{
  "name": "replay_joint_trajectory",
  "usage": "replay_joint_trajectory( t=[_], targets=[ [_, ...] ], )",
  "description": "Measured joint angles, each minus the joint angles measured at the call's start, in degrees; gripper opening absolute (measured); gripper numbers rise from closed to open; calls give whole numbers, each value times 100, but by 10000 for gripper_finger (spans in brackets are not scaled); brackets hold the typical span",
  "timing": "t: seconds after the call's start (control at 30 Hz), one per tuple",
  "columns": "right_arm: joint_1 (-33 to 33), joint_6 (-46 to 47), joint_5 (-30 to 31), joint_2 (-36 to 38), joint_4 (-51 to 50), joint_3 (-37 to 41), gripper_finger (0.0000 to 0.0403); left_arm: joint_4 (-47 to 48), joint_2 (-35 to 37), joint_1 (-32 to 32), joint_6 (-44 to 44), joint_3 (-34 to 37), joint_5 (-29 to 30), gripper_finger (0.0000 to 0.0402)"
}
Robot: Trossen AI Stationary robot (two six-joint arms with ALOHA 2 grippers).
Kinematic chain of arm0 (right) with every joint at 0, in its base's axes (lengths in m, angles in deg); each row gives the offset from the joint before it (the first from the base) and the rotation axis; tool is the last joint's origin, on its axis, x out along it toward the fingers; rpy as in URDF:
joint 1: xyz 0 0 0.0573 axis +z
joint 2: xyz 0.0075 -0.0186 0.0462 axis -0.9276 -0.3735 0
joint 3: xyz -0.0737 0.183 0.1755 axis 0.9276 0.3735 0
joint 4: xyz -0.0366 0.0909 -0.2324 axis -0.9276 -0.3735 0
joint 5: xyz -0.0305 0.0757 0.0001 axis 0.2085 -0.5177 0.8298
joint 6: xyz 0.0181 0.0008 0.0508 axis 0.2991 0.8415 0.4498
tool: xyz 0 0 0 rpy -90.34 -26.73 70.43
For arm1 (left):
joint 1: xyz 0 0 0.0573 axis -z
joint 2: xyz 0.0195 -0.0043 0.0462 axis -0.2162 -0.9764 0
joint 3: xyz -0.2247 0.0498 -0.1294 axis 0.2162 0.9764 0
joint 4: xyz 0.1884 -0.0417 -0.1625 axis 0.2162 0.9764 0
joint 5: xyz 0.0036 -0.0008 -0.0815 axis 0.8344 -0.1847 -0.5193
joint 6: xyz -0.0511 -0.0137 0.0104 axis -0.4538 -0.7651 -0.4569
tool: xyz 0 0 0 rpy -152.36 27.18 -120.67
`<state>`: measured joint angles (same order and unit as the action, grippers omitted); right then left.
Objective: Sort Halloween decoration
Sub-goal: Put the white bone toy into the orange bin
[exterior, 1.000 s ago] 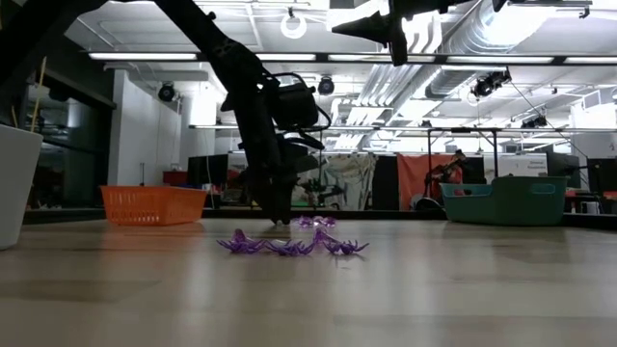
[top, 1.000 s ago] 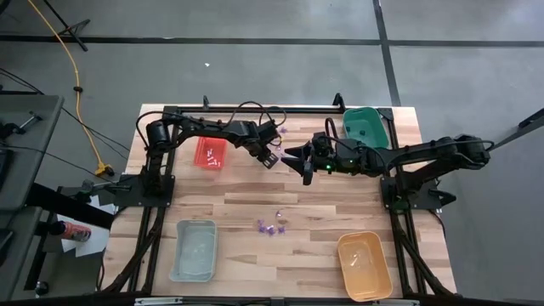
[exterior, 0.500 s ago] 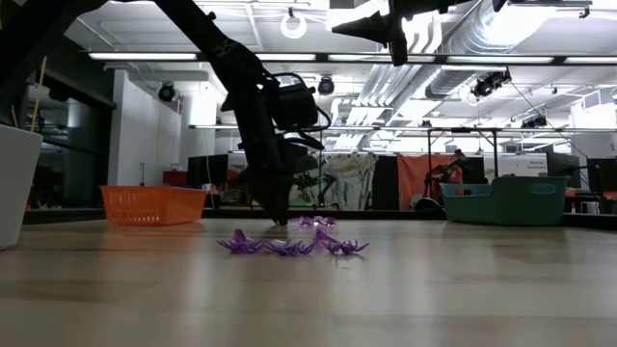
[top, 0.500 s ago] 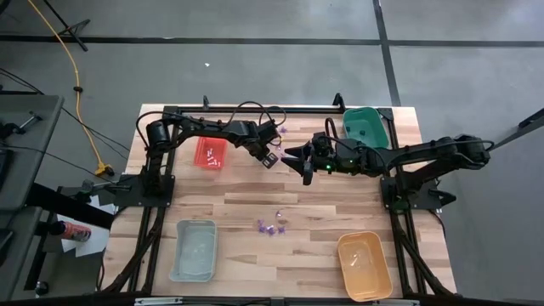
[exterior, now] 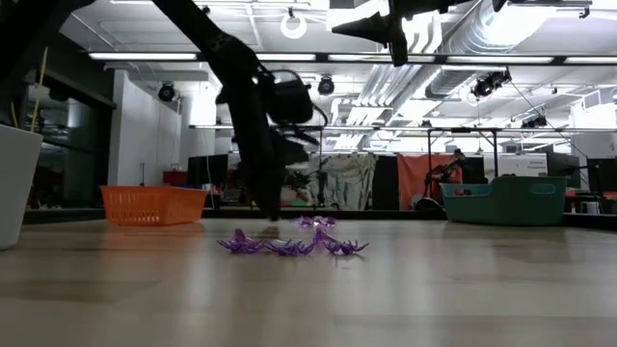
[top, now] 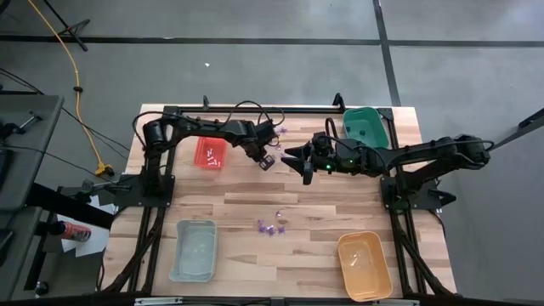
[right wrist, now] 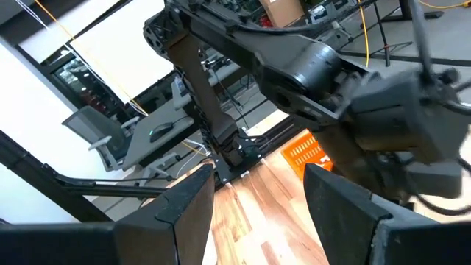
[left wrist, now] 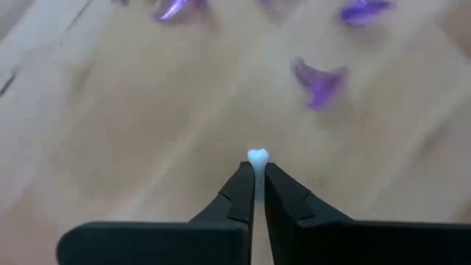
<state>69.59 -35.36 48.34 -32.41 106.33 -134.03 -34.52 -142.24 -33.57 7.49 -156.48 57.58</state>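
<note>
High view: my left gripper sits clenched on a whitish piece. The red tray lies at its 9 o'clock, nearer than any other tray. Purple pieces lie at its 6 o'clock. My right gripper hovers spread open alongside.

Both arms matte black, jointed tubular links on black frame mounts. Left gripper: two slim, tapered dark fingers from a flat black block. Right gripper: broad, angular dark fingers. Small green light on right arm's wrist.
</note>
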Motion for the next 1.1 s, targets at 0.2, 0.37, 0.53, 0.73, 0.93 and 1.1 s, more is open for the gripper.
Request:
replay_joint_trajectory(
  t=[0.2, 0.37, 0.53, 0.73, 0.93, 1.1],
  targets=[
    [0, -165, 3, -2, 10, 0, 204, 25, 934, -47, 323, -28, 80, 4],
    [-2, -312, 227, -2, 33, 0, 204, -31, 2019, -5, 383, -37, 230, 4],
    [-2, -486, 536, -2, 38, 0, 204, -302, 3046, 184, 494, -39, 272, 4],
    [-4, -834, 592, -2, 84, 0, 204, -662, 3906, 653, 1060, -42, 227, 3],
    [-4, -1129, 464, -2, 275, 0, 204, -935, 4288, 1260, 1356, -14, 223, 3],
    [-3, -1212, 258, -2, 354, 1, 204, -2649, 4745, 1627, 1147, 1159, 231, 3]
  ],
)
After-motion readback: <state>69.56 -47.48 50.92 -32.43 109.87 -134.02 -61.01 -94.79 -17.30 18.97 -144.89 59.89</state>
